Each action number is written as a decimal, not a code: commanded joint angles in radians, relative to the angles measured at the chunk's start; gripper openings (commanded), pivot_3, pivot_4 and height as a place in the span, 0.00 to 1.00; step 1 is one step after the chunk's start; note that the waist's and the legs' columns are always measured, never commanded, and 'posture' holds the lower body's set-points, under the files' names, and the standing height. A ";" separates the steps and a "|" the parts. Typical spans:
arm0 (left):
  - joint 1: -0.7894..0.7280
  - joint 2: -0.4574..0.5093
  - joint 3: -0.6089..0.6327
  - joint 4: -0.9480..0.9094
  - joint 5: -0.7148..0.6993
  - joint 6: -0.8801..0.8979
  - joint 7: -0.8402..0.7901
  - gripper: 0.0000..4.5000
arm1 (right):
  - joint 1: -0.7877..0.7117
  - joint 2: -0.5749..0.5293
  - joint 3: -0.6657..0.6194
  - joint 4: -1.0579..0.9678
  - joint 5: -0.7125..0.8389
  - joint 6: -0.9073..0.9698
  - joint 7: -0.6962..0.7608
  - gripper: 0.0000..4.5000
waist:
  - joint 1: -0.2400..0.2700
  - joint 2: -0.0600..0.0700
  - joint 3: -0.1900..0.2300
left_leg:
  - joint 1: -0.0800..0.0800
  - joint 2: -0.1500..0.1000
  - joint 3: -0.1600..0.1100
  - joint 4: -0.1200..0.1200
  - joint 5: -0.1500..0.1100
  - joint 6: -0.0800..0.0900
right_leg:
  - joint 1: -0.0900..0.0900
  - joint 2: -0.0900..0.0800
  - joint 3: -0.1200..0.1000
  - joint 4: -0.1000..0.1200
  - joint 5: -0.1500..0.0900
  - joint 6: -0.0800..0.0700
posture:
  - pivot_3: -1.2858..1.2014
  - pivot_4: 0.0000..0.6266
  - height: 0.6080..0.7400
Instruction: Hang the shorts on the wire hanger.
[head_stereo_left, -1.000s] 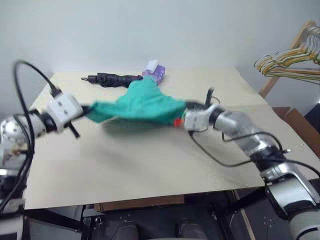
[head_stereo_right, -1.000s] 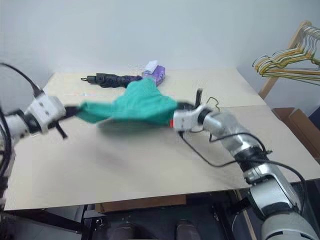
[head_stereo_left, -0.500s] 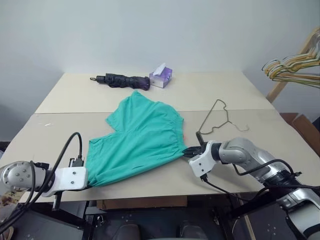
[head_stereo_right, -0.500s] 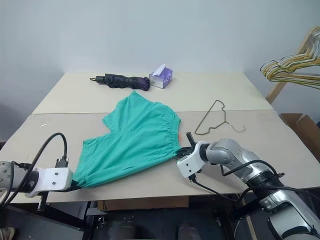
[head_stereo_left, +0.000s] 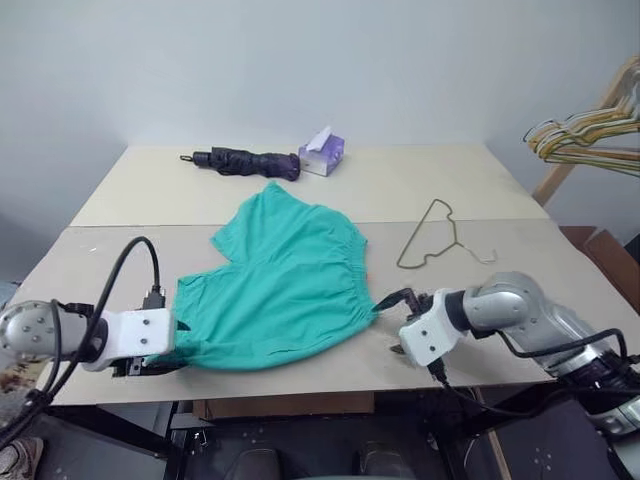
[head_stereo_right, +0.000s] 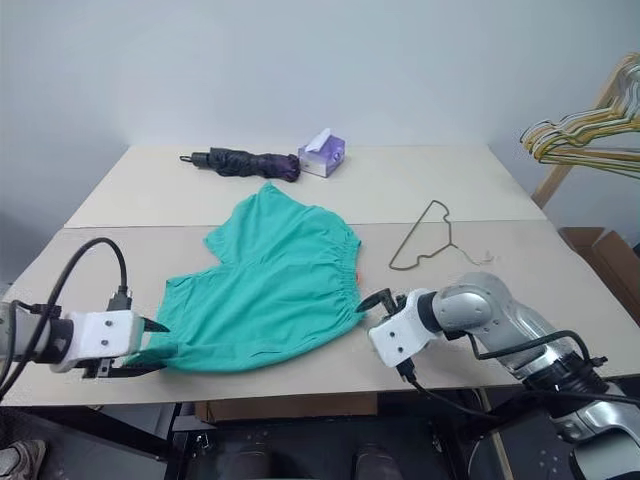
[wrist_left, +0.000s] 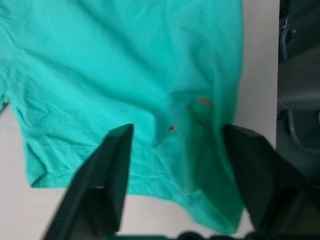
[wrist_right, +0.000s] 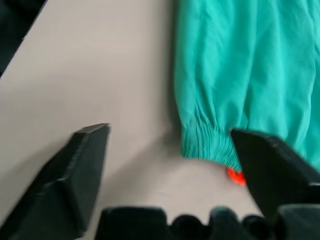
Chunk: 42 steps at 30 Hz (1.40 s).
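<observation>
The teal-green shorts (head_stereo_left: 285, 290) lie spread flat on the table's near half, the gathered waistband toward my right arm. Their small orange tag (wrist_right: 235, 176) shows at the waistband corner. My left gripper (head_stereo_left: 172, 347) is open at the shorts' near left corner, and in the left wrist view its fingers (wrist_left: 107, 170) straddle the fabric without pinching it. My right gripper (head_stereo_left: 392, 322) is open just off the waistband's near end, its fingertips (wrist_right: 92, 150) over bare table. The thin wire hanger (head_stereo_left: 430, 235) lies flat on the table beyond my right gripper, apart from the shorts.
A dark folded umbrella (head_stereo_left: 245, 160) and a purple tissue box (head_stereo_left: 325, 152) sit at the table's far side. A bundle of coloured hangers (head_stereo_left: 585, 130) hangs on a wooden rack at the right. The table's front edge (head_stereo_left: 300, 385) runs just below both grippers.
A second ago both grippers held the shorts stretched in the air. They laid them on the table, and since half a second ago both have opened and let go, drawing back slightly.
</observation>
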 joint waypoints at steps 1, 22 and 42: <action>-0.083 -0.048 0.023 -0.035 -0.079 0.045 0.042 0.97 | -0.058 0.071 -0.120 -0.015 0.095 0.295 -0.069 1.00 | 0.000 0.000 0.000 | 0.000 0.000 0.000 0.000 0.000 0.000 | 0.000 0.000 0.000 0.000 0.000 0.000 | 0.56 0.00 1.00; -0.373 -0.204 -0.103 -0.120 -0.131 0.255 0.200 0.99 | -0.517 0.496 -0.339 0.958 0.137 0.851 -0.517 1.00 | 0.013 0.000 0.000 | -0.005 -0.001 -0.002 0.000 0.000 0.000 | -0.003 0.001 0.000 0.000 0.001 0.000 | 0.57 0.00 1.00; -0.403 -0.213 -0.131 -0.089 -0.115 0.207 0.182 0.99 | -0.115 0.135 -0.372 0.321 0.262 1.264 -0.341 1.00 | 0.016 0.000 0.000 | -0.006 -0.001 -0.003 0.000 0.000 0.000 | -0.003 0.001 -0.002 -0.002 0.000 0.000 | 0.55 0.00 1.00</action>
